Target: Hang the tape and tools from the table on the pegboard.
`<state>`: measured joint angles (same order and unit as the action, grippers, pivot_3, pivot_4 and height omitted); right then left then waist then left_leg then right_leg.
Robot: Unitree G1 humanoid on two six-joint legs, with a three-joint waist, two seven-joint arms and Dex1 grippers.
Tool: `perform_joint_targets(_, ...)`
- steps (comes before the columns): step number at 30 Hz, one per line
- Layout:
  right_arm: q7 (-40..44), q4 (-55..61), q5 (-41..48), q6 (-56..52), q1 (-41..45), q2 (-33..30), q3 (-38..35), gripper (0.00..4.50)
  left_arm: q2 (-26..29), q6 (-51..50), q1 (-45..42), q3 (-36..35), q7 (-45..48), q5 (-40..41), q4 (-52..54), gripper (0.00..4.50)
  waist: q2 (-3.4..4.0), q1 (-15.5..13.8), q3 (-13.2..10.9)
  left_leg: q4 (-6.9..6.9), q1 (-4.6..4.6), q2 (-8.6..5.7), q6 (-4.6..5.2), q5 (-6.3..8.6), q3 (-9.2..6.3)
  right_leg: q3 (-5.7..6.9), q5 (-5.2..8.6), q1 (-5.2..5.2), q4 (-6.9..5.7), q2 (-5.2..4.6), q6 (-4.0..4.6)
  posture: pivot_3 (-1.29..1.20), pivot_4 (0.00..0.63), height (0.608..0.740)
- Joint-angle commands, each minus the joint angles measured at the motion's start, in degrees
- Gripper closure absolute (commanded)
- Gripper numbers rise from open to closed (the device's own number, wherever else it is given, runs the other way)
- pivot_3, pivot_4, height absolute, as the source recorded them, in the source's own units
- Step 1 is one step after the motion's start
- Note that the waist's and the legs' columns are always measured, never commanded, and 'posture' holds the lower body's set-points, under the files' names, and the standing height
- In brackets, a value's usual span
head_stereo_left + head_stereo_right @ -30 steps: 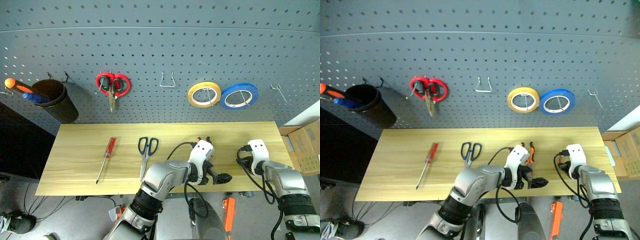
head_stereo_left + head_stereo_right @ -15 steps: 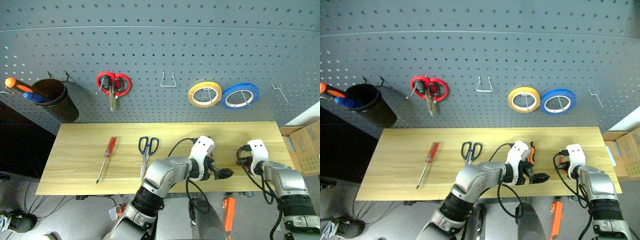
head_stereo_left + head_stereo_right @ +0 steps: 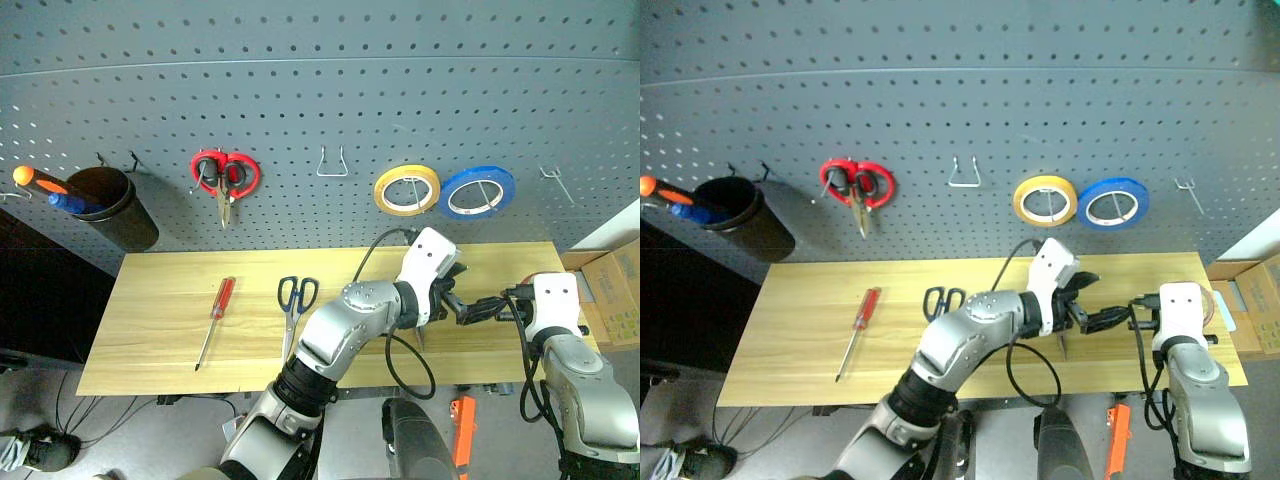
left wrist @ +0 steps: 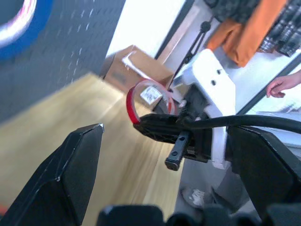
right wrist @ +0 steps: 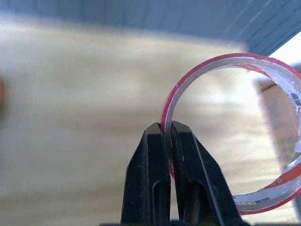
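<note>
Head views: the right gripper (image 3: 1207,300) is raised above the right end of the table (image 3: 160,330), and the red tape (image 3: 1212,302) shows only as a thin sliver beside its white housing, so the hold cannot be confirmed from here. The left gripper (image 3: 478,308) points across toward it, fingers spread, holding nothing. The scissors (image 3: 293,305) and screwdriver (image 3: 214,318) lie on the table; the pliers are likely hidden behind the left arm. The free hook (image 3: 556,184) at the right of the pegboard (image 3: 320,90), just past the blue roll (image 3: 477,191), looks the nearest place for the tape.

Left wrist view: the tape (image 4: 141,101) stands upright at the tips of the right gripper.

Right wrist view: the fingers (image 5: 155,165) are pressed together on the rim of the tape (image 5: 225,132), one inside the ring and one outside; the ring projects beyond the tips.

Judgement: carry the ring with its opening facing the hook, thread it fully on, and only then release, since the pinch is on a thin edge and could slip or twist.
</note>
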<state>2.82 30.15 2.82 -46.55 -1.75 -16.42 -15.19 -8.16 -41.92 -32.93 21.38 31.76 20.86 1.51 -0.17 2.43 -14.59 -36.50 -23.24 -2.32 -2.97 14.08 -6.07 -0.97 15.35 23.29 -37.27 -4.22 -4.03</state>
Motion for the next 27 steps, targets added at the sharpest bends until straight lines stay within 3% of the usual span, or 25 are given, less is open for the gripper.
perform_joint_targets(1, -2.54, 7.95, -1.92, 1.88, -1.04, 0.96, -0.71, 4.45, -0.77, -1.53, -3.66, -3.74, 2.19, 4.10, 1.05, 0.00, 0.33, 0.66, 0.47, -0.10, -0.01, -0.01, 0.00, 0.00, 0.01, -0.01, 0.00, -0.01, -0.06, 0.00, -0.01, -0.22, 0.140, 0.740)
perform_joint_targets(11, -3.15, 7.96, -7.47, 16.21, 0.54, -0.13, 3.70, 4.45, -0.77, -1.86, -7.90, -7.03, 5.45, 8.81, 4.43, 0.00, 0.31, 2.84, 3.40, -0.47, 0.25, -0.06, 0.06, -0.02, 0.03, -0.13, -0.01, -0.14, -0.71, 0.05, -0.04, -0.24, 0.090, 0.740)
perform_joint_targets(17, -0.61, -0.26, -2.99, 21.49, 7.02, 0.86, 2.05, 4.45, -1.58, 0.35, -9.91, -8.06, 4.33, 7.70, 1.04, 0.00, 0.41, 4.30, 4.81, -0.47, 0.42, -0.02, 0.27, -0.14, 0.07, -0.24, -0.10, -0.24, -0.80, 0.16, -0.07, -0.22, 0.073, 0.740)
perform_joint_targets(27, 5.18, -17.27, 4.09, 29.09, 18.11, 0.30, 0.82, 4.45, -1.68, 4.68, -12.13, -9.11, 2.48, 5.73, -4.02, 0.00, 0.41, 4.51, 4.92, -0.48, 1.27, -0.04, 0.46, -0.41, 0.10, -0.29, -0.31, -1.16, -0.66, 0.18, -0.29, -0.18, 0.066, 0.740)
